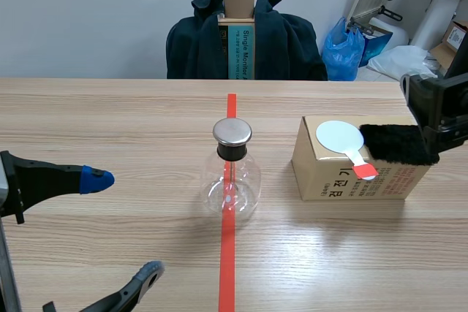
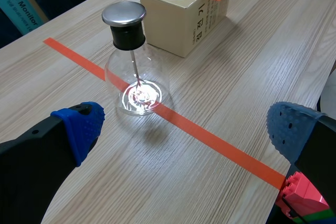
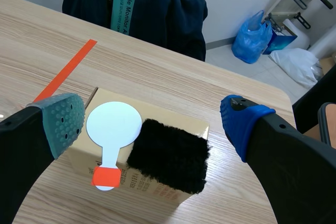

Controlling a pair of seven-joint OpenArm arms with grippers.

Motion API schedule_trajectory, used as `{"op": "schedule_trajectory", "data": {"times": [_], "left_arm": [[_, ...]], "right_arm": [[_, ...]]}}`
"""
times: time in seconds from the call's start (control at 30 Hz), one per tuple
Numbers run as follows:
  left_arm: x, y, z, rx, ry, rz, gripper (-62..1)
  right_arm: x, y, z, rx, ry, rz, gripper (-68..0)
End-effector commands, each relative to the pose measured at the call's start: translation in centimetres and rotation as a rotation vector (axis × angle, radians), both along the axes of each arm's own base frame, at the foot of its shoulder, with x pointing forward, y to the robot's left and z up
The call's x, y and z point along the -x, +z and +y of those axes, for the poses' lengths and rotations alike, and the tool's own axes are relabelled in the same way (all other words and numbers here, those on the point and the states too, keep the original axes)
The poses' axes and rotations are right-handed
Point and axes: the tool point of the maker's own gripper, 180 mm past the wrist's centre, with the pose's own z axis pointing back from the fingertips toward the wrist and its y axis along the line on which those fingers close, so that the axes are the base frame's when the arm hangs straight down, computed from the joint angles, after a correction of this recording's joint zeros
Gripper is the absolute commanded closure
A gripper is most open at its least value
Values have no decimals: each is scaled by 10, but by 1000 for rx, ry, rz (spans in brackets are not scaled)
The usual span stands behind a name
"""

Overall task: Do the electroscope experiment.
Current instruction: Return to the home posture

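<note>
My left tool (image 2: 186, 127) stands wide open and holds nothing. Its blue pads (image 2: 84, 127) sit well apart, well above the worktop (image 1: 110, 115). The flask (image 1: 232, 173) stands upright ahead of it, clear of both pads, right on the red tape line (image 1: 227, 268). It is clear glass with a black stopper and a round metal cap (image 1: 232, 131). A thin rod (image 2: 135, 69) runs down from the stopper inside the glass.

Toward my right side, near the flask but not touching it, sits a cardboard box (image 1: 344, 184). On its top lies a white disc (image 3: 113, 124) with a short handle. The handle's orange tip reaches just past the box's front edge. A black fur block (image 3: 170, 156) lies just beside the disc, also on the box top.

My right tool (image 3: 153, 120) hangs over the box, wide open and empty. It has one grey-green pad on the disc's side and one blue pad on the fur's side, and neither touches anything.

Beyond the worktop's far edge, a dark jacket (image 1: 285, 38) is draped over a seat, and a blue bag (image 1: 342, 49) sits nearby.
</note>
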Motion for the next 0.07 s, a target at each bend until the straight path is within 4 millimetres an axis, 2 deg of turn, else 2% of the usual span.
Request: {"op": "schedule_trajectory", "data": {"times": [0.0, 0.03], "left_arm": [[-1, 5, -3, 26, 1, -7, -623], [-1, 5, -3, 25, 1, -6, -623]], "right_arm": [[-3, 8, 1, 5, 9, -26, -529], [-3, 8, 1, 5, 9, -27, -529]]}}
